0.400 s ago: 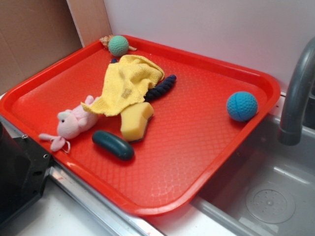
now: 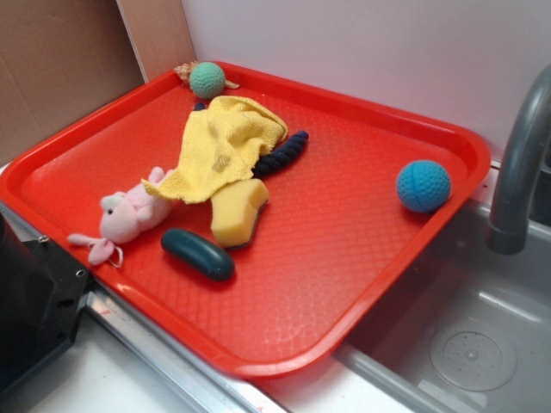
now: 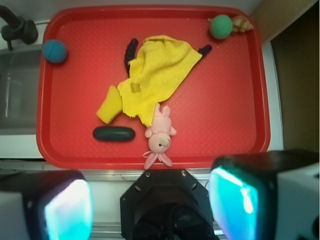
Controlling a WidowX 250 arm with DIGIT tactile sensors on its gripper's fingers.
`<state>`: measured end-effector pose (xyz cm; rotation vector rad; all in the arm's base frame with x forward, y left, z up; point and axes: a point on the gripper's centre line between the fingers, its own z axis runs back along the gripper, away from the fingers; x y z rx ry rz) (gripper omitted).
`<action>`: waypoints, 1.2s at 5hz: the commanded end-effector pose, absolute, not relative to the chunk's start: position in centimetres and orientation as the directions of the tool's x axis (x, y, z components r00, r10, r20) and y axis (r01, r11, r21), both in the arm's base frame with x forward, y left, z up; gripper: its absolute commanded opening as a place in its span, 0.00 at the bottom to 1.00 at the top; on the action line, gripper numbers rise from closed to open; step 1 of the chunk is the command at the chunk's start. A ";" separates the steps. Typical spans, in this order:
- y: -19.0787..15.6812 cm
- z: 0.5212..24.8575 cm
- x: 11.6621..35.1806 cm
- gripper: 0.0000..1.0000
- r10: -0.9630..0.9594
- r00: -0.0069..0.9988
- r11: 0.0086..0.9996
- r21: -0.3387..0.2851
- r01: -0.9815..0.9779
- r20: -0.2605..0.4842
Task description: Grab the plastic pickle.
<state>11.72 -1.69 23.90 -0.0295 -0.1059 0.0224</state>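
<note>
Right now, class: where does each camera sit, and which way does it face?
Exterior: beside the tray, looking obliquely down across it towards the wall; a dark robot part at lower left.
Wrist: above the tray's near edge, looking down; open end effector fingers in the foreground.
Both show the pickle, untouched.

Glossy plastic pickle [image 2: 197, 254], textured tray [image 2: 344, 249]

No readable txt or labels.
</note>
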 end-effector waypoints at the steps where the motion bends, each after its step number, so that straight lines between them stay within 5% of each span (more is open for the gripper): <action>1: -3.3 14.4 13.1 1.00 -0.451 0.862 0.892 0.080 0.445 0.229; 2: -5.5 10.6 15.3 1.00 -0.651 0.725 0.754 0.080 0.652 0.224; 3: -6.6 6.6 16.3 1.00 -0.811 0.584 0.585 0.032 0.811 0.036; 4: -6.4 4.4 16.6 1.00 -0.850 0.526 0.526 -0.023 0.850 -0.003; 6: -8.6 4.4 15.2 1.00 -0.910 0.412 0.410 -0.044 0.911 0.058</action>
